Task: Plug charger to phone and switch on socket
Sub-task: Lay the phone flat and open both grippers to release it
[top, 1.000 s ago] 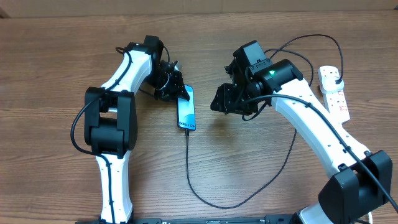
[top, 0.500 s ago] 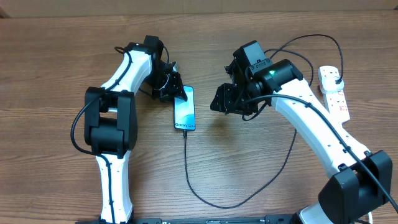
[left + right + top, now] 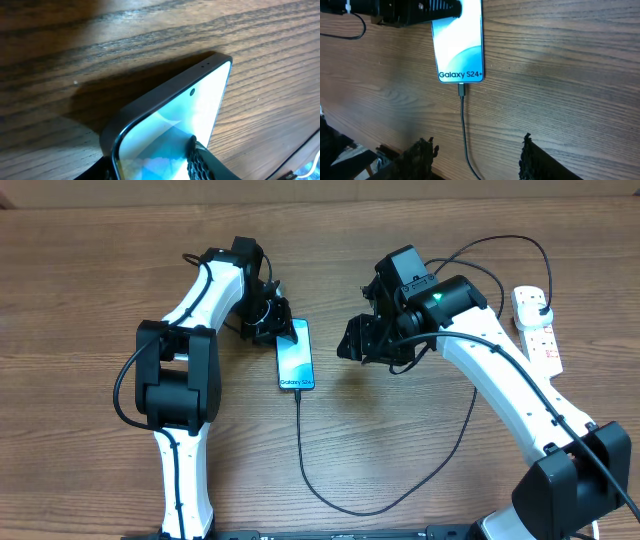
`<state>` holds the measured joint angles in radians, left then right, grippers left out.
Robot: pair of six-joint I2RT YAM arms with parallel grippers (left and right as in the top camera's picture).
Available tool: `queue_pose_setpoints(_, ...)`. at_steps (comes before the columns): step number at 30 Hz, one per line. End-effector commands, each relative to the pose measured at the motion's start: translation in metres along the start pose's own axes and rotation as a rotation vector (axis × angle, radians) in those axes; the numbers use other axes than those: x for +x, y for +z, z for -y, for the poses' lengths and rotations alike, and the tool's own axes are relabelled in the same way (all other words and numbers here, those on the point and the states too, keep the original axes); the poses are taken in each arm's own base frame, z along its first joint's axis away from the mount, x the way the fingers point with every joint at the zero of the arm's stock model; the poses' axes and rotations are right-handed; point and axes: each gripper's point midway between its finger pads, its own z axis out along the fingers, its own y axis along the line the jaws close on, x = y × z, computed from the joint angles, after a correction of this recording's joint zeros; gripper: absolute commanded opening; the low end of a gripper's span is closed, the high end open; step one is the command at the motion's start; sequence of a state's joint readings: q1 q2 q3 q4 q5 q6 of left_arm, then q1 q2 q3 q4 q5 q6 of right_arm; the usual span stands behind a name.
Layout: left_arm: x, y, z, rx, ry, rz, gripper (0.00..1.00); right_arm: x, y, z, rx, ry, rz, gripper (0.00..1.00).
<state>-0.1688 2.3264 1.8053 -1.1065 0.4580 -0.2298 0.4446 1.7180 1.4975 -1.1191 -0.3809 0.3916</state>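
Note:
The phone (image 3: 296, 358) lies mid-table with its light blue screen up, reading "Galaxy S24+". My left gripper (image 3: 282, 330) is partly open at the phone's top end. In the left wrist view (image 3: 150, 170) one of its fingers touches the phone (image 3: 190, 110), which casts a shadow beneath. The charger cable (image 3: 301, 450) is plugged into the phone's bottom end. It loops along the front and runs up to its plug in the socket strip (image 3: 540, 335) at far right. My right gripper (image 3: 350, 345) hovers right of the phone, open and empty. Its wrist view (image 3: 477, 157) shows the phone (image 3: 458, 45) and connector (image 3: 462, 90).
The charger cable (image 3: 500, 242) arcs above and behind the right arm. The strip's thick white cord shows at the lower right edge. The left arm's own thin cables trail by its wrist (image 3: 190, 260). Bare wooden table surrounds the phone (image 3: 400, 440).
The left gripper has shifted the phone a little to the left and turned it slightly, and the cable end has followed. The right arm has stayed in place.

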Motion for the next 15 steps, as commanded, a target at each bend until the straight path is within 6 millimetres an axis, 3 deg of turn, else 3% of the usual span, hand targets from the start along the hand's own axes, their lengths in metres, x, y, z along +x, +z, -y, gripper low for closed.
queue_pose_setpoints(1, -0.0019, 0.0028, -0.0215, -0.100, -0.026, 0.009, 0.40, -0.0003, 0.0017, 0.0069, 0.027, 0.001, 0.002, 0.58)
queue_pose_setpoints(8, -0.0022, 0.0029, -0.0221, -0.103, -0.026, 0.010, 0.42, 0.0013, 0.0013, 0.0103, 0.045, 0.006, -0.002, 0.58)
queue_pose_setpoints(15, -0.0029, 0.0029, -0.0221, -0.103, -0.025, 0.013, 0.50, 0.0019, 0.0014, 0.0133, 0.061, 0.008, -0.003, 0.59)
